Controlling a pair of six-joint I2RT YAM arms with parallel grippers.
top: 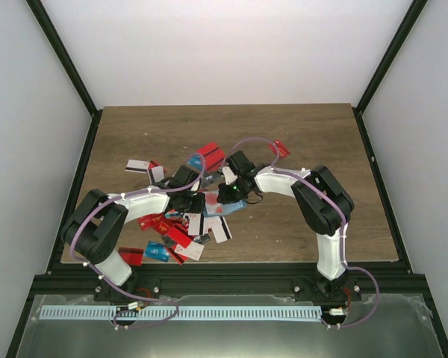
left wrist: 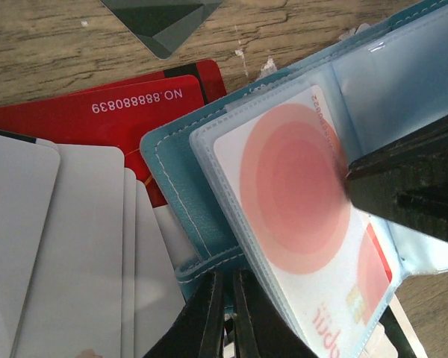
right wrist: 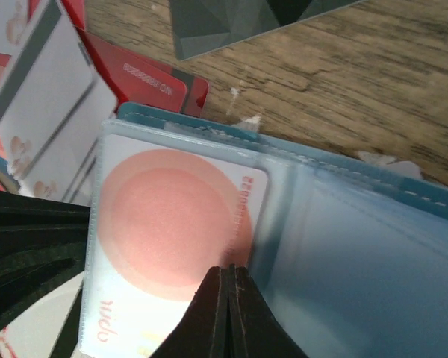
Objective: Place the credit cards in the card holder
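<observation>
The teal card holder (left wrist: 187, 171) lies open in the middle of the table (top: 235, 203). A white card with a red circle (left wrist: 299, 186) sits in its clear left pocket (right wrist: 164, 224). My left gripper (left wrist: 225, 298) is shut on the holder's near teal edge. My right gripper (right wrist: 230, 272) is shut and empty. Its tip rests on the card's inner edge, by the pocket mouth. The holder's right half (right wrist: 373, 246) shows empty pockets. Loose credit cards surround it: a red one (left wrist: 134, 112) under the holder and white ones (left wrist: 75, 246) beside it.
More cards lie scattered on the wooden table: red ones at the back (top: 209, 156) and back right (top: 280, 148), a white one at the left (top: 138, 165), a pile near the front (top: 183, 239). A dark card (right wrist: 231, 22) lies just beyond the holder.
</observation>
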